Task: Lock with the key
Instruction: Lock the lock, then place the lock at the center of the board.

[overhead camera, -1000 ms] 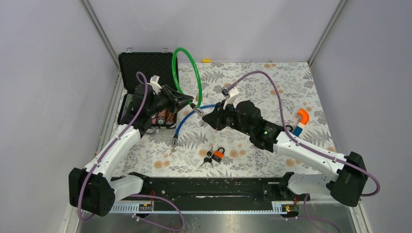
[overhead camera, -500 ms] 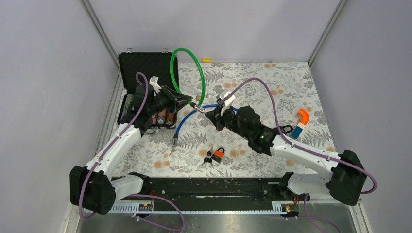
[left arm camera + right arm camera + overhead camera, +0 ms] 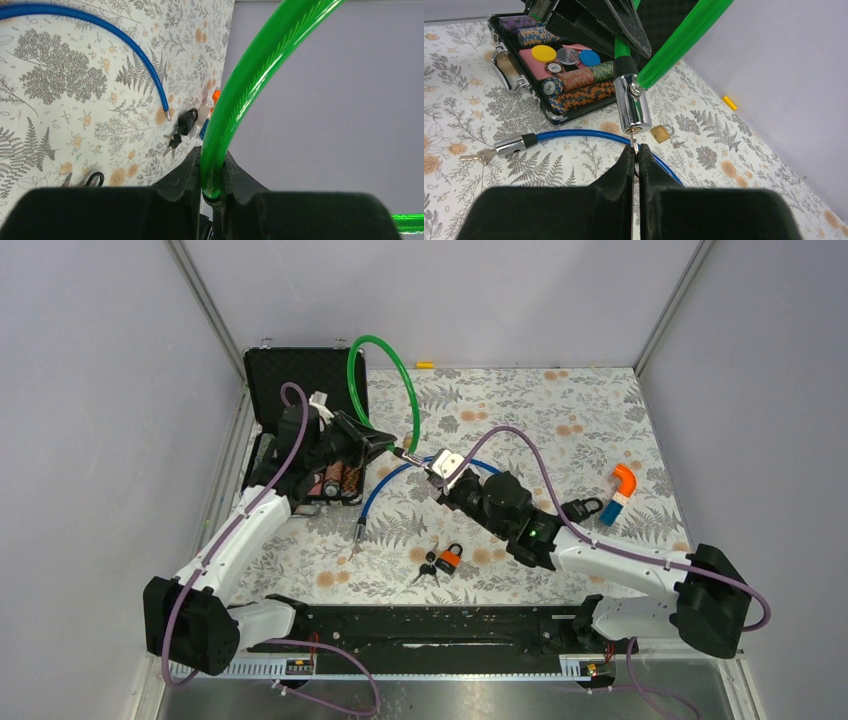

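Note:
My left gripper (image 3: 385,447) is shut on a green cable lock (image 3: 356,360) and holds its loop upright above the table; the cable (image 3: 240,90) sits pinched between the jaws in the left wrist view. Its chrome lock cylinder (image 3: 633,109) hangs at the cable's end. My right gripper (image 3: 432,470) is shut on a small key (image 3: 635,146), whose tip is in the keyhole at the end of the cylinder. The right gripper (image 3: 635,150) sits just to the right of the cylinder.
An open black case (image 3: 300,410) with poker chips (image 3: 574,80) stands at the back left. A blue cable lock (image 3: 385,485) lies on the floral mat, with an orange padlock and keys (image 3: 445,560), a brass padlock (image 3: 660,133), a black padlock (image 3: 585,507) and an orange-blue piece (image 3: 620,485).
My right gripper has mainly turned at the chrome cylinder, bringing the key to its keyhole. The left gripper with the green cable has barely moved.

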